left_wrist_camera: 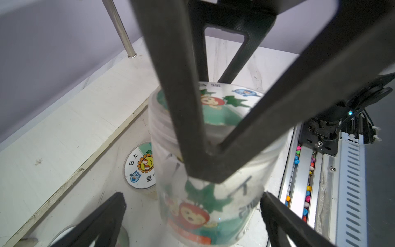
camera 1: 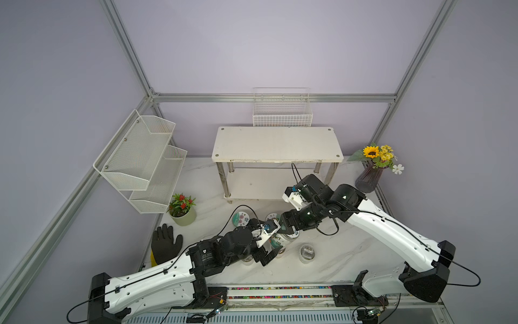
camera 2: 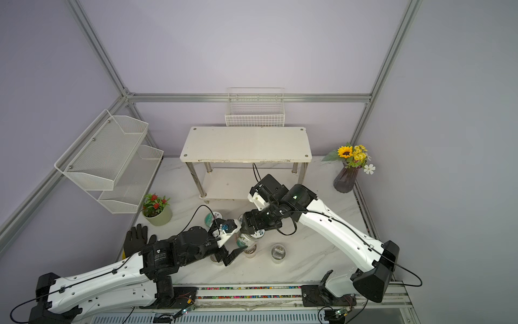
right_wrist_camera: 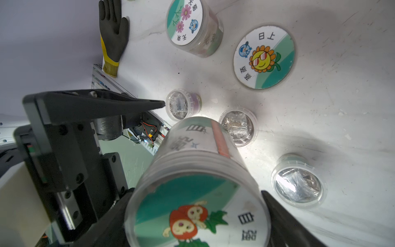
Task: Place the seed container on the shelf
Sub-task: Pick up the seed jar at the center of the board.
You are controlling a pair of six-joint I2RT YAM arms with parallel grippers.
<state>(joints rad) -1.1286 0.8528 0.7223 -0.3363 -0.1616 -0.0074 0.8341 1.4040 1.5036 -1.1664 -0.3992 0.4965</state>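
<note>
Leaning seed container (right_wrist_camera: 192,154), lid (right_wrist_camera: 198,213) uppermost

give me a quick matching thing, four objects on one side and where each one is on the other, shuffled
1 red-cartoon seed container
2 black glove
3 flower vase
4 wire grid basket

a hanging on the back wall behind the shelf
b lying flat at the table's left edge
c gripped by the right gripper
d standing in the far right corner

Pairs: 1-c, 2-b, 3-d, 4-a
</note>
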